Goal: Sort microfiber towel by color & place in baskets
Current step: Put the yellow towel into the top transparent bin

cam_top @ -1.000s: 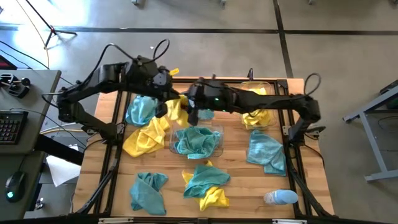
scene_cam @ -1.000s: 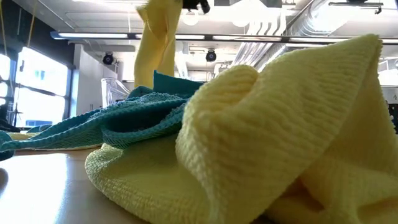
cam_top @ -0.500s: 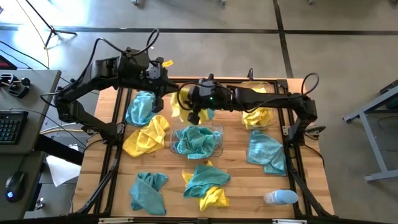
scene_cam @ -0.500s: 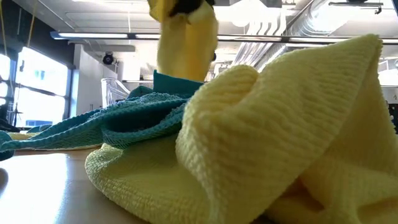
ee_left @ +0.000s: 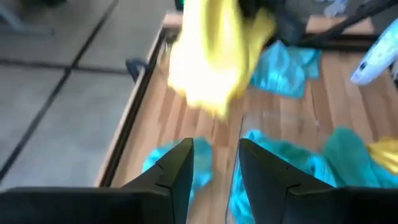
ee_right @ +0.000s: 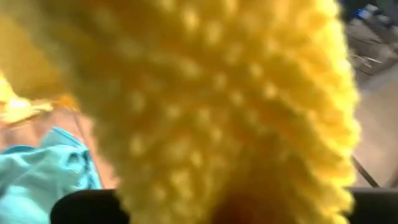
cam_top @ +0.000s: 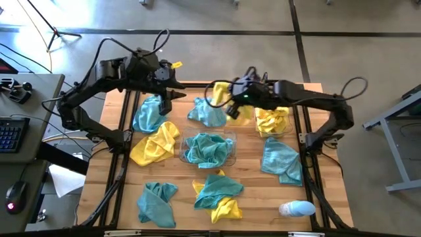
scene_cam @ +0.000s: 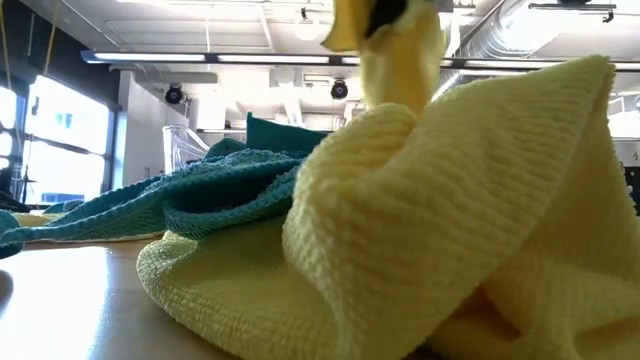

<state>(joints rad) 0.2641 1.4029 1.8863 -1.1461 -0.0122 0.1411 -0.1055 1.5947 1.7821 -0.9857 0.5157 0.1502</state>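
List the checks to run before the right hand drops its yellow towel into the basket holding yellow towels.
1. Right hand shut on the yellow towel: ok.
2. Left hand open, empty and apart from that towel: ok.
3. Towel hanging over the back right basket: not ok; it hangs short of it, toward the table's middle.
4. That basket holds only yellow: ok, as far as the high view shows.
5. Room left in it: cannot tell.

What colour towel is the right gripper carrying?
Yellow; the towel fills the right wrist view, held by the right gripper.
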